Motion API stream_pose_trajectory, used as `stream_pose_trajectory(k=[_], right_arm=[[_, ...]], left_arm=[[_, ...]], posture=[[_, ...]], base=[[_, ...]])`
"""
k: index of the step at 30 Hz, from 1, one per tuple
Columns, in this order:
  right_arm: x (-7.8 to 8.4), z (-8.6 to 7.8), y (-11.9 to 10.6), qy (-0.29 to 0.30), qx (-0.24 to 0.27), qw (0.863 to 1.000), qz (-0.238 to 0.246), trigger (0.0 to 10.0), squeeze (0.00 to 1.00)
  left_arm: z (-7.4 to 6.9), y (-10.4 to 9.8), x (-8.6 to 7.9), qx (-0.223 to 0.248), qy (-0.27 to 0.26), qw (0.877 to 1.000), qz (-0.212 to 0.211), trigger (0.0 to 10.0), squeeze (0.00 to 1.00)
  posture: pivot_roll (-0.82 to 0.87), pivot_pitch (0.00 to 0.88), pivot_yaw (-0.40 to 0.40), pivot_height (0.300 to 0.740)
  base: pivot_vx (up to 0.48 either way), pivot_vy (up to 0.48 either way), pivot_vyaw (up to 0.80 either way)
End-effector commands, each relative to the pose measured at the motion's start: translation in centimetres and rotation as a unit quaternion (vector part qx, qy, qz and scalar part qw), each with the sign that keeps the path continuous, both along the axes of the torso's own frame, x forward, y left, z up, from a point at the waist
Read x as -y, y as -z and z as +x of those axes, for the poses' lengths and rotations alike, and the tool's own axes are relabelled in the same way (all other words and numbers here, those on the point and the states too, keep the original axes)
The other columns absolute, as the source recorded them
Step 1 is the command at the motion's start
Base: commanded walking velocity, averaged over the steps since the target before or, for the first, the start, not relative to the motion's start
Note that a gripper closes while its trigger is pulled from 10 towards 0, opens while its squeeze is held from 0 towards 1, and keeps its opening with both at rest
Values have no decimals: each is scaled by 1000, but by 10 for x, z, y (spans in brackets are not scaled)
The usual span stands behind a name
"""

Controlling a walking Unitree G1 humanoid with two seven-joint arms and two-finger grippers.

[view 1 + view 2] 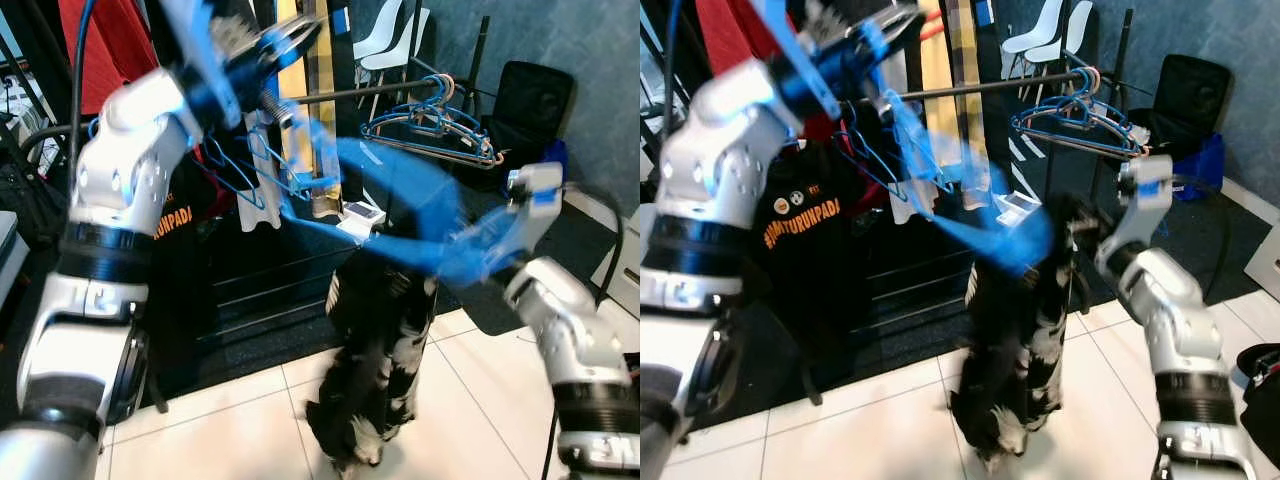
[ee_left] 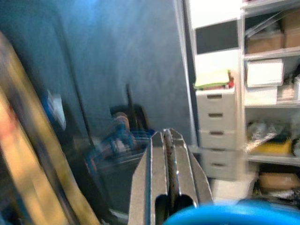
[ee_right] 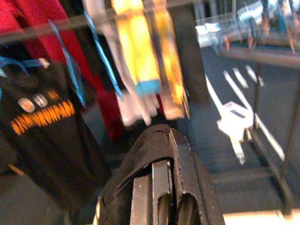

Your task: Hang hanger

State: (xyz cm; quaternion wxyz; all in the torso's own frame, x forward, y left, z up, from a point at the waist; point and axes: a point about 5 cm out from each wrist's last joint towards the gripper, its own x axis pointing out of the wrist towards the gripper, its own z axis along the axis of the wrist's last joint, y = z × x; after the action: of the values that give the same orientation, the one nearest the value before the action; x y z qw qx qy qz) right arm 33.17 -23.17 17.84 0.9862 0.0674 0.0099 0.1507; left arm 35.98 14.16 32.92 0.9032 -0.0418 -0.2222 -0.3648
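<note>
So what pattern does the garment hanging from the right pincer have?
Black with white blotches, garment; clearest in the left eye view.

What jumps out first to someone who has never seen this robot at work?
A blue hanger, blurred by motion, sweeps across the middle with a black-and-white garment drooping from the right pincer to the tiled floor. The left pincer is raised high by the clothes rail; the right pincer is shut on the garment's dark cloth. Empty hangers cluster farther along the rail.

Clothing room with white tiled floor (image 1: 250, 420).
White chairs (image 1: 385, 40) stand against a blue-grey wall (image 1: 590, 60); shelves (image 2: 267, 93) hold boxes.
</note>
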Motion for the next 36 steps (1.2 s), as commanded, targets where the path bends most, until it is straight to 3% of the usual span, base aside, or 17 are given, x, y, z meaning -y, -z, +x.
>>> stream_pose_trajectory(k=[1,5,10,11,13,14,15,16,19,20,21,22,24,25,27,29,36], right_arm=[[2,1,-4,10,10,1000,9,0,0],[4,2,-3,22,10,999,23,0,0],[5,2,-4,28,17,999,30,0,0],[4,3,-5,32,16,999,30,0,0],[4,3,-5,32,16,999,30,0,0],[1,2,-4,18,22,999,34,0,0],[1,2,-4,18,22,999,34,0,0],[-2,1,-1,1,22,999,27,0,0],[-2,1,-1,1,22,999,27,0,0],[-3,-3,10,-9,13,1000,22,0,0],[-3,-3,10,-9,13,1000,22,0,0],[-1,-8,27,-11,-4,1000,22,0,0],[-1,-8,27,-11,-4,1000,22,0,0],[5,-16,52,0,-41,999,13,0,0],[5,-16,52,0,-41,999,13,0,0],[14,-34,97,21,-110,994,10,0,4],[15,-50,121,23,-147,989,13,0,20]], left_arm=[[-4,2,-5,-27,23,997,-63,10000,0],[-6,12,-15,-69,23,987,-145,10000,0],[-1,23,-22,-94,-15,983,-159,10000,0],[5,38,-30,-123,-75,977,-158,10000,0],[5,38,-30,-123,-75,977,-158,10000,0],[10,64,-42,-163,-159,962,-148,10000,0],[10,64,-42,-163,-159,962,-148,10000,0],[10,91,-52,-193,-229,947,-117,10000,0],[10,91,-52,-193,-229,947,-117,10000,0],[3,130,-61,-233,-284,927,-70,10000,0],[3,130,-61,-233,-284,927,-70,10000,0],[-9,168,-65,-270,-313,910,-28,10000,0],[-9,168,-65,-270,-313,910,-28,10000,0],[-26,204,-64,-302,-315,900,18,10000,0],[-26,204,-64,-302,-315,900,18,10000,0],[-58,259,-59,-349,-289,885,104,10000,0],[-89,305,-57,-387,-273,858,200,10000,0]], posture=[[-28,0,25,740],[-25,1,32,740],[-28,0,34,740],[-33,0,31,740],[-33,0,31,740],[-46,0,38,740],[-46,0,38,740],[-46,0,38,740],[-46,0,38,740],[-48,0,37,740],[-48,0,37,740],[-42,0,26,740],[-42,0,26,740],[-41,0,19,740],[-41,0,19,740],[-36,0,18,740],[-37,0,21,740]], base=[[0,0,0],[0,0,0],[0,0,0],[0,0,0],[0,0,0],[0,0,0],[0,0,0],[0,0,750],[0,0,750],[0,0,725],[0,0,725],[0,0,725],[0,0,725],[0,0,725],[0,0,725],[0,0,725],[0,0,721]])
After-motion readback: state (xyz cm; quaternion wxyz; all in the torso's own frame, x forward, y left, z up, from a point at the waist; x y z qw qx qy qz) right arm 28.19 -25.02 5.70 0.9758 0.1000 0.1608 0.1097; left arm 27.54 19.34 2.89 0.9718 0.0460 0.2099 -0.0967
